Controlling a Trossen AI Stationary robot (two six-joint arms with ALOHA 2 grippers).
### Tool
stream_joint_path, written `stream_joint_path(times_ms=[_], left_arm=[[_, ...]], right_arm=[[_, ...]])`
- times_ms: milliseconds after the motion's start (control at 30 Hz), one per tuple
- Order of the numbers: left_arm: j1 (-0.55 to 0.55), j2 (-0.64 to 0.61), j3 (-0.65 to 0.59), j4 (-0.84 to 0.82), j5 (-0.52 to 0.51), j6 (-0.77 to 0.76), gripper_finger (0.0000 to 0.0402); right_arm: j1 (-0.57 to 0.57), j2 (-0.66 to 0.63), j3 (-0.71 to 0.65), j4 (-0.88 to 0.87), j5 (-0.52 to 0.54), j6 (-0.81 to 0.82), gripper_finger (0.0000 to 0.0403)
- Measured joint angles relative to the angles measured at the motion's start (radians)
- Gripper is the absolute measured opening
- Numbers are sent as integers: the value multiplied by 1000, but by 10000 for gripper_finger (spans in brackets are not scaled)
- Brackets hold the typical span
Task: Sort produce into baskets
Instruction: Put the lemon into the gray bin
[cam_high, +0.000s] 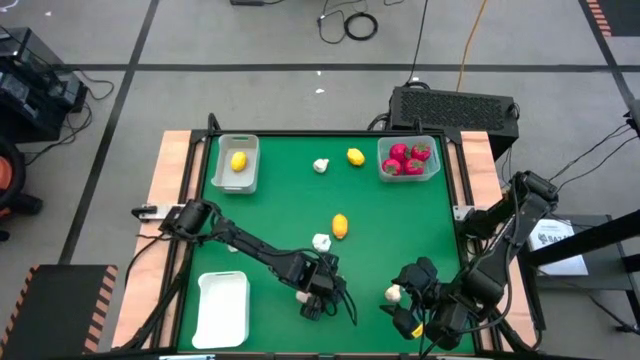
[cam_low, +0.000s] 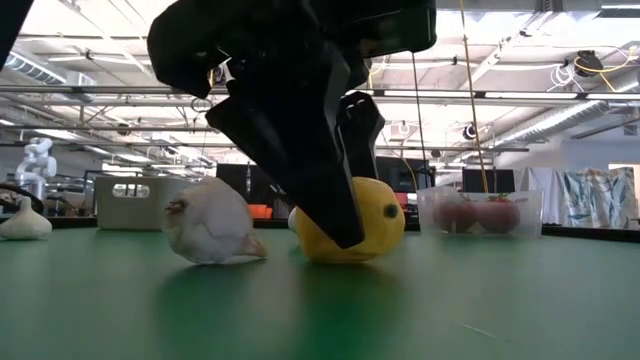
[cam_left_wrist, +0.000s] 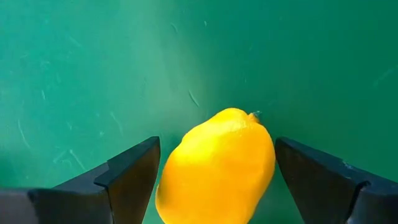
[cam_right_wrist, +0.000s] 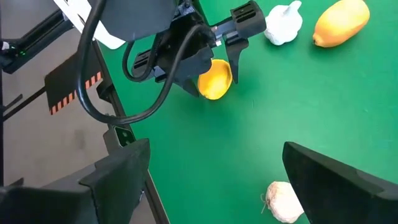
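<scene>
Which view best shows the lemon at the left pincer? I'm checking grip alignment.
Left wrist view: the lemon fills the gap of the open left pincer. Right wrist view shows it partly covered; low view half hidden; high view hides it.

No readable text, brand, number or sign anywhere. White sheet (cam_high: 556, 238) beside right arm carries dark print, too small to read. Orange-black hazard striping on dark panel (cam_high: 103, 300) near table's left edge, no lettering on it.
</scene>
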Motion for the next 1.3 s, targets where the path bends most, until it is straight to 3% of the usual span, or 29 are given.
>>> stream_joint_path(times_ms=[400,700,833,1033,1300], left_arm=[[0,0,24,-40,-2,-1,244],[35,-21,318,-423,-95,4,210],[101,-111,344,-554,-108,31,209],[244,-360,235,-670,-262,64,208],[556,-758,-163,-519,-283,83,208]], right_arm=[[-2,0,0,-4,1,-7,357],[-22,0,0,-18,1,-32,357],[-61,0,0,-17,1,-50,357],[-127,0,0,-12,-2,-60,357],[-239,0,0,17,-3,-77,357]])
